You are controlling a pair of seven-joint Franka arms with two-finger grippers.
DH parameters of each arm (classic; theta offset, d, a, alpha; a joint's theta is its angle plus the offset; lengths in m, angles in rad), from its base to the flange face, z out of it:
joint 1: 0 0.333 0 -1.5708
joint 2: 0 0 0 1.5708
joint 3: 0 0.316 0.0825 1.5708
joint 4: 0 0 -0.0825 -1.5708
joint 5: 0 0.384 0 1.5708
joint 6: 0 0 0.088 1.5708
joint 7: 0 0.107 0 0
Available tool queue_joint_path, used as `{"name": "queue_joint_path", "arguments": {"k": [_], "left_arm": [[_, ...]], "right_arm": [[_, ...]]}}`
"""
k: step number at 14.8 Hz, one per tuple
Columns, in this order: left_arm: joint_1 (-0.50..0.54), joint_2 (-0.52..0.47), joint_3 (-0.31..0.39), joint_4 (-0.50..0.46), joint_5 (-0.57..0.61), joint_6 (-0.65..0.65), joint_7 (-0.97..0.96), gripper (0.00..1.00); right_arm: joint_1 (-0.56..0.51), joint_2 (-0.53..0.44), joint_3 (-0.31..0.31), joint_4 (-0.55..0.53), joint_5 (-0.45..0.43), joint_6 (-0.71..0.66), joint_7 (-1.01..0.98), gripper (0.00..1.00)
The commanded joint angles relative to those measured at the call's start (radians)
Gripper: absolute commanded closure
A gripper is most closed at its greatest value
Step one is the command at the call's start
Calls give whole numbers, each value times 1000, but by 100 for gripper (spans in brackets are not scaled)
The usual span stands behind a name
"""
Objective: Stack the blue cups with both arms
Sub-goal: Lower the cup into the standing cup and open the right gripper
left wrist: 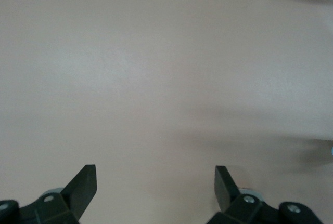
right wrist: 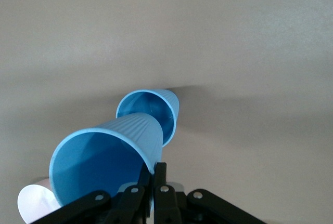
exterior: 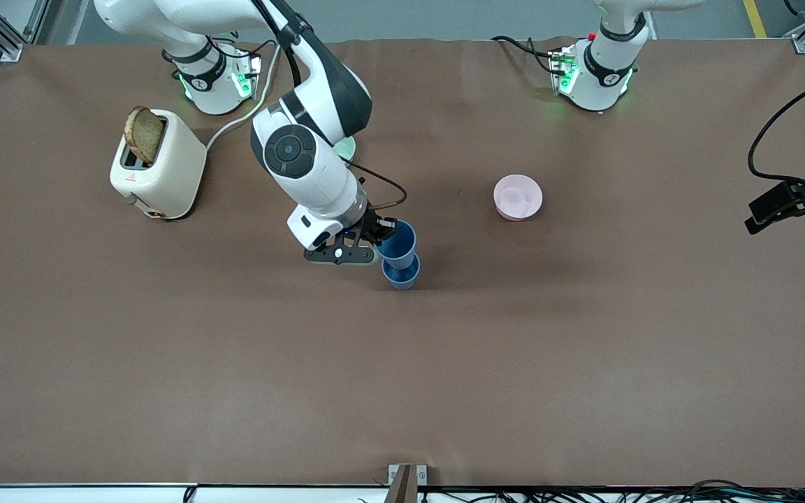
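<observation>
My right gripper [exterior: 383,236] is shut on the rim of one blue cup [exterior: 397,241] and holds it tilted over the middle of the table. Its base is at the mouth of the second blue cup [exterior: 402,274], which stands upright on the table. In the right wrist view the closed fingers [right wrist: 158,168] pinch the held cup's wall [right wrist: 104,156], with the standing cup [right wrist: 151,112] just past it. My left gripper [exterior: 759,213] waits in the air over the left arm's end of the table, open and empty [left wrist: 156,182].
A cream toaster [exterior: 158,164] with a slice of bread stands near the right arm's base. A pink bowl [exterior: 518,197] sits toward the left arm's side of the cups. A pale green bowl [exterior: 348,148] is mostly hidden by the right arm.
</observation>
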Motion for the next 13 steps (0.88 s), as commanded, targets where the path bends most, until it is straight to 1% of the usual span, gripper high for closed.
{"name": "queue_joint_path", "arguments": {"k": [1,5,8,10,11,12,13], "left_arm": [[0,-15,1,-24,-5,-3,10,0],[0,-23,-1,-21,-19,-10,8,0],[-2,-40,-1,-21,-19,-79,8,0],[-3,-40,-1,-22,-16,-82,8,0],[-5,-38,-1,-21,-11,-79,10,0],[-6,-38,-1,-21,-11,-76,8,0],[-8,-38,1,-19,-6,-75,10,0]], "right_arm": [[11,11,-9,4,19,21,3,100],[12,21,-10,2,19,26,0,100],[13,26,-9,4,17,26,-1,99],[13,34,-10,2,17,40,-1,98],[13,37,-10,4,16,43,-1,94],[13,40,-9,2,16,46,-1,87],[13,40,-9,2,17,46,-1,77]]}}
